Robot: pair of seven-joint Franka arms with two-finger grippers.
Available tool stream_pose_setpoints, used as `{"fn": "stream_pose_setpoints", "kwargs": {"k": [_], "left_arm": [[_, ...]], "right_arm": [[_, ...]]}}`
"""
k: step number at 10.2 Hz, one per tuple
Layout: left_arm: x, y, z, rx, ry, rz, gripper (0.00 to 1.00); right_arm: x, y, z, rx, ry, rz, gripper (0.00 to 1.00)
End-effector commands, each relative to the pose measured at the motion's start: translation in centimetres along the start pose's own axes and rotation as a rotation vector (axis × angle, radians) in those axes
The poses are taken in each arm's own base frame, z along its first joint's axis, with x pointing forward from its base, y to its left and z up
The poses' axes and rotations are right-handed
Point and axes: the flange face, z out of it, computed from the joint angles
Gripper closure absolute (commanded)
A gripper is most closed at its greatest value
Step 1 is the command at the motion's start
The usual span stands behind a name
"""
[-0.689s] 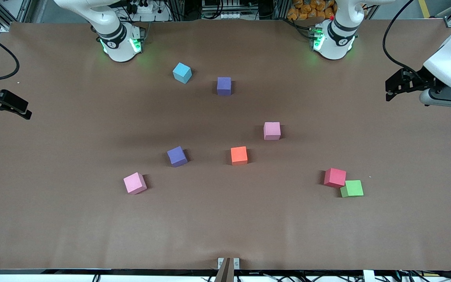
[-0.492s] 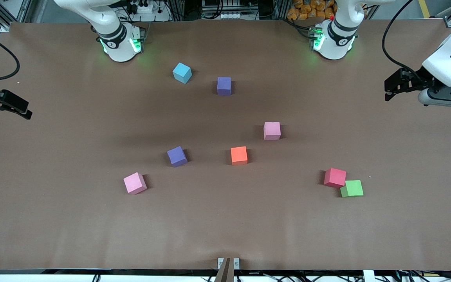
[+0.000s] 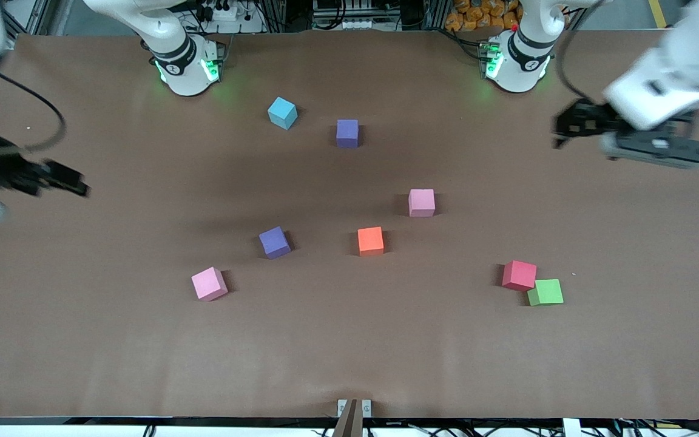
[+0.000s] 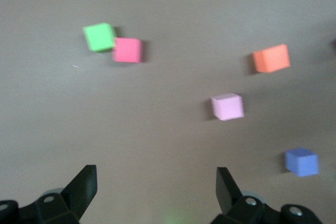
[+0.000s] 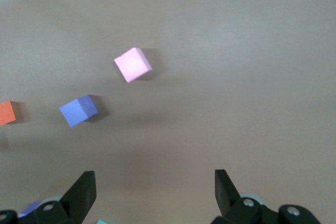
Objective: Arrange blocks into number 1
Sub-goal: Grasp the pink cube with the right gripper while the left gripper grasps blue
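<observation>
- You are looking down on a wide table (image 3: 349,352) covered edge to edge in plain brown paper, matte and faintly creased.
- Along the top edge stand the two white arm bases, each with a green light. Past them you can make out metal framing, cables and a heap of orange items.
- The left gripper (image 4: 156,181) hangs in the air over bare paper at the left arm's end of the table, with its fingers spread wide and holding nothing.
- The right gripper (image 5: 155,183) hangs over the paper at the right arm's end, also spread wide and empty.
- The five task blocks lie scattered, none touching another.
- One purple block (image 3: 347,133) sits closest to the bases, near a light blue cube (image 3: 282,113).
- One pink block (image 3: 422,202) sits near the table's middle.
- The orange block (image 3: 371,240) lies just nearer the camera than that pink one.
- The second purple block (image 3: 274,242) lies level with the orange one, toward the right arm's end, turned slightly askew.
- The second pink block (image 3: 209,283) lies nearer the camera again, also askew.
- Toward the left arm's end, a crimson cube (image 3: 519,274) and a green cube (image 3: 545,292) sit touching each other.
</observation>
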Motion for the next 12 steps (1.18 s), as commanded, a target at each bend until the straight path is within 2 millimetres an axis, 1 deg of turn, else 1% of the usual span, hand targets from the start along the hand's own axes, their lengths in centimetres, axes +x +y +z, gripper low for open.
{"fn": "stream_pose_setpoints", "kwargs": {"k": [1,2,3,5,6,8,10,11,12], "left_arm": [[-1.5,11.1,4.9,-0.005,-0.048,-0.059,0.0],[-2.5,15.2,7.7,-0.007,-0.057,-0.064,0.0],[-3.7,18.5,10.3,-0.01,-0.059,-0.078,0.0],[-6.2,24.4,15.7,-0.026,-0.072,-0.139,0.0],[-7.3,26.8,18.4,-0.037,-0.085,-0.175,0.0],[-9.2,31.0,23.4,-0.059,-0.113,-0.215,0.0],[-11.1,34.8,28.3,-0.062,-0.137,-0.223,0.0],[-11.9,35.7,30.4,-0.035,-0.142,-0.189,0.0],[-12.6,36.4,32.2,-0.016,-0.151,-0.162,0.0]], "right_arm": [[4.3,-4.3,8.2,-0.02,-0.032,-0.064,0.0],[5.2,-6.4,10.8,-0.033,-0.023,-0.157,0.0],[6.2,-7.6,12.9,-0.04,0.005,-0.265,0.0],[8.4,-7.8,17.9,-0.055,0.04,-0.449,0.0],[9.1,-7.9,20.4,-0.059,0.041,-0.499,0.0],[9.5,-7.8,24.2,-0.021,0.003,-0.535,0.0],[9.9,-7.5,25.3,0.072,0.028,-0.532,0.0],[9.9,-7.2,26.3,0.075,0.017,-0.539,0.0],[10.0,-6.8,26.7,0.07,0.014,-0.537,0.0]]}}
